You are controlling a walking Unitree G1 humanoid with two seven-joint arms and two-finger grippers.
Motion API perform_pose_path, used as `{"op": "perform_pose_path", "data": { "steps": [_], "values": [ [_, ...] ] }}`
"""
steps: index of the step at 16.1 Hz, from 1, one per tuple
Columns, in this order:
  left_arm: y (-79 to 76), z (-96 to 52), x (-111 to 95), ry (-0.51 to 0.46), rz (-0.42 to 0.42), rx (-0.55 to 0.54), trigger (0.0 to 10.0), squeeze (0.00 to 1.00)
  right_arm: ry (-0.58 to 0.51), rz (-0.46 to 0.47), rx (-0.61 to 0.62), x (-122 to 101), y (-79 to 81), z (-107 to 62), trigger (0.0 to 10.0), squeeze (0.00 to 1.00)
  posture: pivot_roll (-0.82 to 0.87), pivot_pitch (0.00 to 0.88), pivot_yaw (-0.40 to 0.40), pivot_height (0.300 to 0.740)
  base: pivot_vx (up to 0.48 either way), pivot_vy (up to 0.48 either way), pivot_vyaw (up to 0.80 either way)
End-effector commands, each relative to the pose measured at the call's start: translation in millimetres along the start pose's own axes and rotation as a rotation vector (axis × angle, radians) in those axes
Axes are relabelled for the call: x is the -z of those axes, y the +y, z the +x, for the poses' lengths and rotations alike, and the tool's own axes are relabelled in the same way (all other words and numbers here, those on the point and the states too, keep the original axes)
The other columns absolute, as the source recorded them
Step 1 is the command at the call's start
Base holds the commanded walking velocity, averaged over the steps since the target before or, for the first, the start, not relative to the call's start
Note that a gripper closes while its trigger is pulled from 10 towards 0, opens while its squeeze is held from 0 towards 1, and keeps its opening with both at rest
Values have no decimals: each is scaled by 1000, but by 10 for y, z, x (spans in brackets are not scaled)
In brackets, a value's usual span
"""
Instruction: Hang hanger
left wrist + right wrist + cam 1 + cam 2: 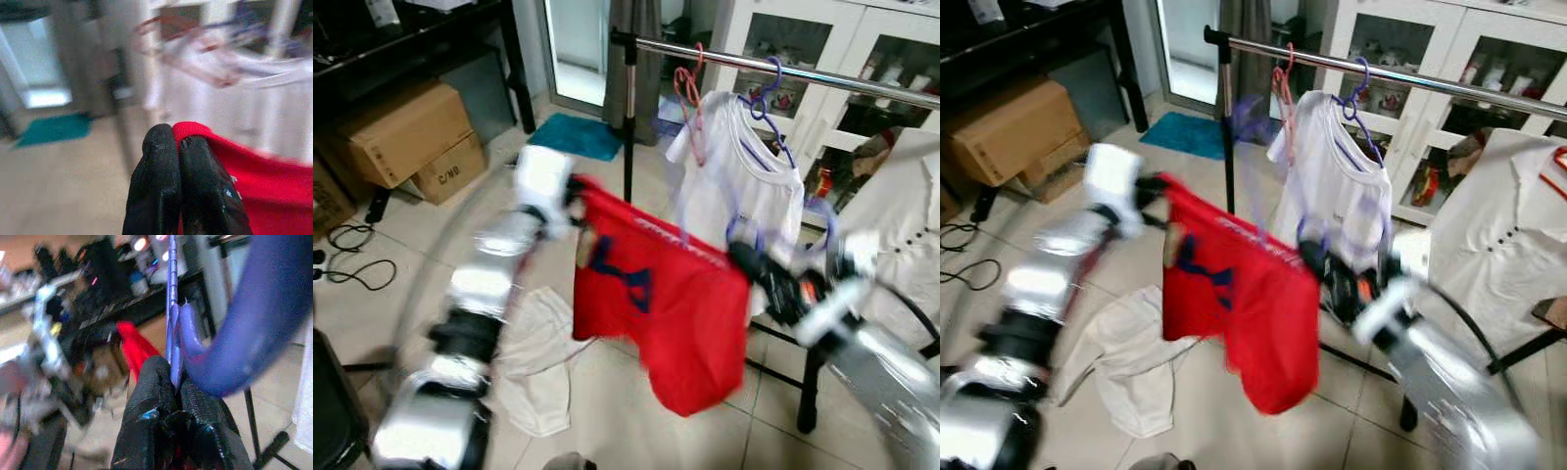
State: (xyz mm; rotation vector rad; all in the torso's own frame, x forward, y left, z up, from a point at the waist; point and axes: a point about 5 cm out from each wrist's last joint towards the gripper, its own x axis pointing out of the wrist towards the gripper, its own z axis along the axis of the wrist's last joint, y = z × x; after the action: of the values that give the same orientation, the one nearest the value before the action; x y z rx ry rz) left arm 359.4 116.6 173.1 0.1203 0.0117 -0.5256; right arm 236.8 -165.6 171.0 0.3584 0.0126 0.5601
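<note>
Your left gripper (pixel 178 147) pinches the red shirt (pixel 661 304) tight by its edge, your right gripper (pixel 175 377) squeezes the purple hanger (pixel 244 333), and the wrist views show those closed fingers while the head views show the rail (pixel 783 69) above.

Head stereo pair downward toward clothes rail (pixel 783 69); wrist cameras close-up along fingers.

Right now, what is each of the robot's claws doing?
Left gripper: shut on the red cloth T-shirt.
Right gripper: shut on the purple plastic hanger.
</note>
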Motion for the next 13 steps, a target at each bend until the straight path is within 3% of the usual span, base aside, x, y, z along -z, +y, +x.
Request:
{"op": "perform_pose_path", "data": {
  "steps": [1,3,4,6,7,8,9,10,11,12,13],
  "values": [
    [-108,5,-36,-14,1,54,0,0,-30,45,52,-9,-32,16,0,0,5,31,61,740,0,0,0],
    [-573,66,-86,-61,-39,202,0,0,-113,137,75,-23,29,179,0,0,11,17,69,740,0,0,0],
    [-717,44,-86,-65,-42,253,0,0,-144,151,112,-49,9,227,0,0,10,12,74,740,0,0,0],
    [-798,-36,-84,-65,-60,297,0,0,-174,130,223,-98,-107,228,0,0,11,4,81,740,0,0,0],
    [-767,-134,-68,-61,-70,281,0,0,-157,58,367,-103,-267,168,10000,0,11,0,89,740,0,0,0],
    [-712,-205,-48,-54,-86,244,0,0,-72,-8,463,-50,-379,120,10000,0,9,0,93,740,0,0,0],
    [-629,-284,-1,-42,-118,176,0,0,-34,-108,480,-30,-403,33,10000,0,7,0,94,740,0,0,0],
    [-467,-421,137,-21,-158,19,2745,0,36,-93,566,86,-440,-138,10000,0,-1,0,94,740,0,0,-788],
    [-436,-456,167,-21,-164,-16,2745,0,26,-73,564,99,-428,-171,10000,0,-1,0,94,740,0,0,-788],
    [-376,-521,267,-6,-196,-88,10000,0,44,-123,566,146,-378,-255,10000,0,-15,0,92,740,0,0,-800],
    [-362,-541,310,5,-224,-111,10000,0,58,-140,571,171,-362,-287,10000,0,-15,0,92,740,0,0,-800]
  ]
}}
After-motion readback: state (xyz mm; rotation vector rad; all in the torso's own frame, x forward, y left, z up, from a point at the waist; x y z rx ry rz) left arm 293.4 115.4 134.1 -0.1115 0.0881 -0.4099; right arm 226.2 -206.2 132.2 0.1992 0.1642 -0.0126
